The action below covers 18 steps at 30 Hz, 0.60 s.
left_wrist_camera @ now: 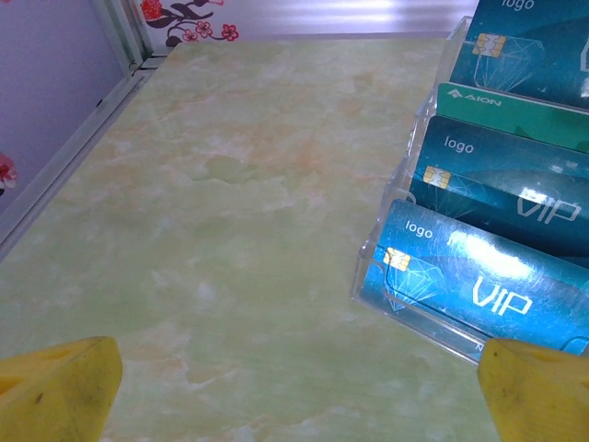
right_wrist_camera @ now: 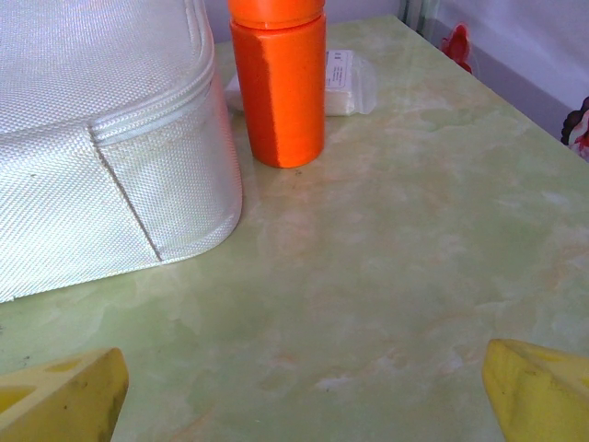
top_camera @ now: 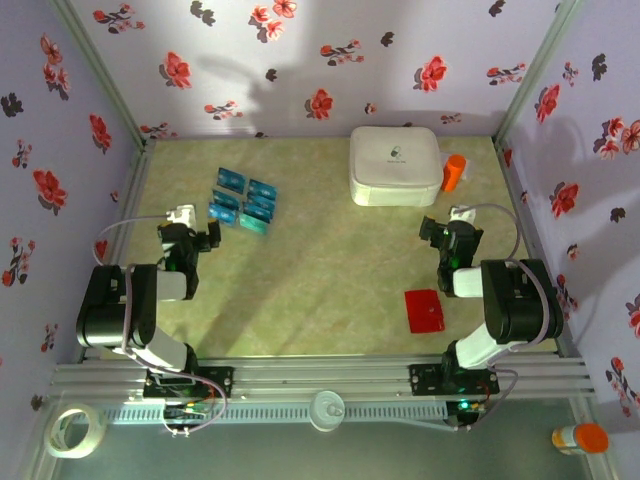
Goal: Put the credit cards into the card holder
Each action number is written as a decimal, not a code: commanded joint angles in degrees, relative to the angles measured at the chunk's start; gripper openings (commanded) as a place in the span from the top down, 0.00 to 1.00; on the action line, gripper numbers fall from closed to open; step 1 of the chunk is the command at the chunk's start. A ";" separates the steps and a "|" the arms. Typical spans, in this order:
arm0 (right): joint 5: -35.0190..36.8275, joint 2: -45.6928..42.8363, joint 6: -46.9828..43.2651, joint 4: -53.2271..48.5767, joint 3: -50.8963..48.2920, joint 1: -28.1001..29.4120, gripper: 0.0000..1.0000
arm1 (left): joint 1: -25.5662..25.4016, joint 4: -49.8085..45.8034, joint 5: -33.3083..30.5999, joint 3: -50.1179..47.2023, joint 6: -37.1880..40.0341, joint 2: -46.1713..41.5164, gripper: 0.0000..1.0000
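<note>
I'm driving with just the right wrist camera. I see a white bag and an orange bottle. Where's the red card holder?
Observer: The card holder lies flat on the table, nearer the arm bases than the right gripper, so it is behind your camera.
Operator: Where are the cards?
Observer: The credit cards are on the far left side, just beyond the left gripper.
Operator: Are they lying loose?
Observer: No. The left wrist view shows them standing in a clear stepped rack.
</note>
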 commanded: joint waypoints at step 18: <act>10.06 -23.03 17.86 -43.10 15.93 -1.26 0.01 | 0.66 -13.66 -3.89 5.85 -1.71 -6.75 0.00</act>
